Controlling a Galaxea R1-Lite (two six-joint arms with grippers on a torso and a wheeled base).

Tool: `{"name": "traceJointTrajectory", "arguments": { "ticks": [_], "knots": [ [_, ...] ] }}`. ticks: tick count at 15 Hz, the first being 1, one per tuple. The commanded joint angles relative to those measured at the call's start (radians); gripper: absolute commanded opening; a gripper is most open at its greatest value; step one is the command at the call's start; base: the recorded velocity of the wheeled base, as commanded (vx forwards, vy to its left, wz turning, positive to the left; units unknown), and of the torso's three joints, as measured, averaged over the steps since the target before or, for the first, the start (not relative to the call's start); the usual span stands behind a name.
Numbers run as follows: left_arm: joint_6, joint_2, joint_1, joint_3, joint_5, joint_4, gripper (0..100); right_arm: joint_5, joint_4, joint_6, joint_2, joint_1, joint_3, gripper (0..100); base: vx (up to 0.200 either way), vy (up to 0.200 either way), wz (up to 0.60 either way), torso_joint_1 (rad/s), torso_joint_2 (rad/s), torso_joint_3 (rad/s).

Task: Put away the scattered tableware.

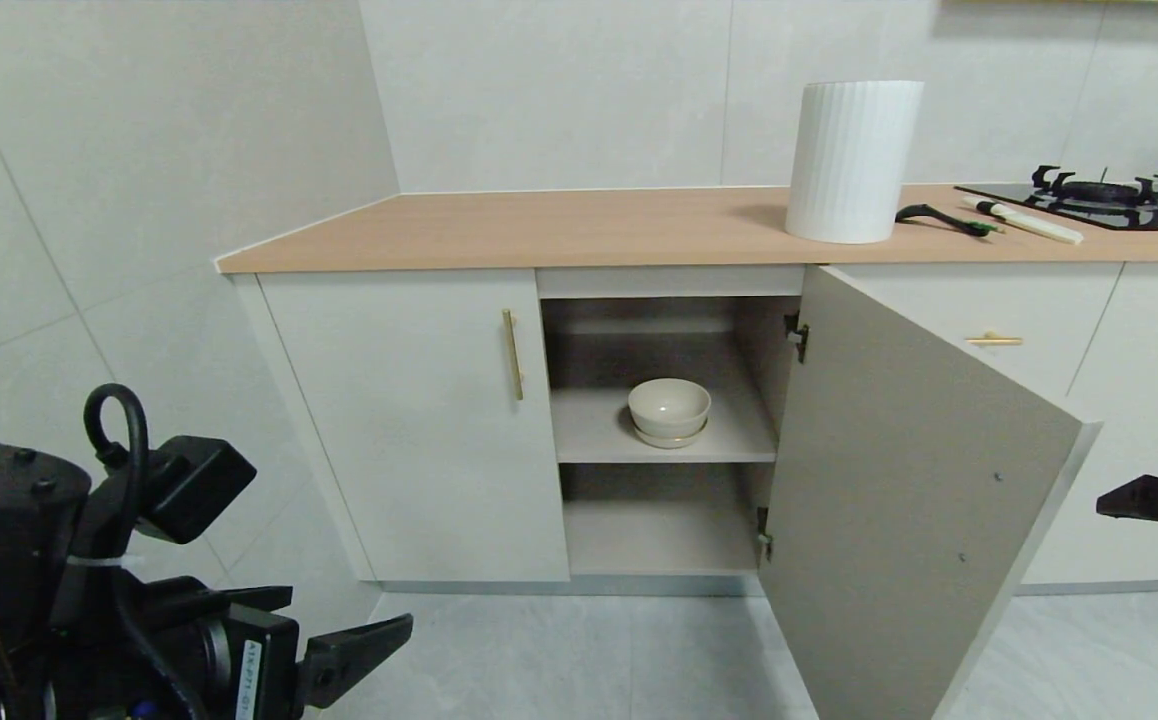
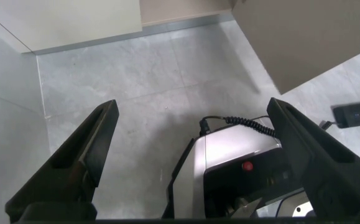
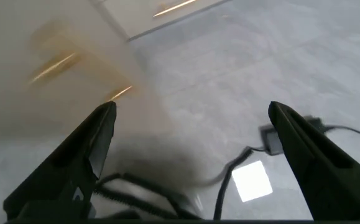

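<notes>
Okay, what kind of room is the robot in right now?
Most likely a kitchen: a wood-look countertop carries a gas hob, and the open cabinet below it holds a bowl on its shelf, with tiled walls behind.

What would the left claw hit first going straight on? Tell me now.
Probably the floor tiles just short of the cabinet base; the left claw, open, angles down at them. Depth is uncertain.
</notes>
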Motion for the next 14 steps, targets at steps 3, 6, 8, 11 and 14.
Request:
{"name": "traceJointTrajectory", "arguments": {
  "ticks": [3,6,8,11,14],
  "knots": [
    [-0.001,0.002,-0.001,-0.001,0.001,0.000,100,-0.021,-0.017,0.003,0.082,-0.063,-0.014,100,0.000,0.000,0.00,0.000,0.00,0.000],
    [-0.001,0.002,0.001,-0.001,0.001,0.000,100,-0.011,-0.123,0.029,0.217,-0.065,-0.002,100,0.000,0.000,0.00,0.000,0.00,0.000],
    [-0.002,0.002,-0.001,-0.001,0.001,0.000,100,-0.010,-0.206,0.074,0.271,-0.065,0.009,100,0.000,0.000,0.00,0.000,0.00,0.000],
    [-0.002,0.002,0.001,-0.001,0.001,0.000,100,0.010,-0.252,0.092,0.318,-0.054,0.023,100,0.000,0.000,0.00,0.000,0.00,0.000],
    [-0.004,-0.001,0.001,-0.001,-0.009,0.000,100,0.033,-0.252,0.152,0.325,0.012,0.023,100,0.000,0.000,0.00,0.000,0.00,0.000]
  ]
}}
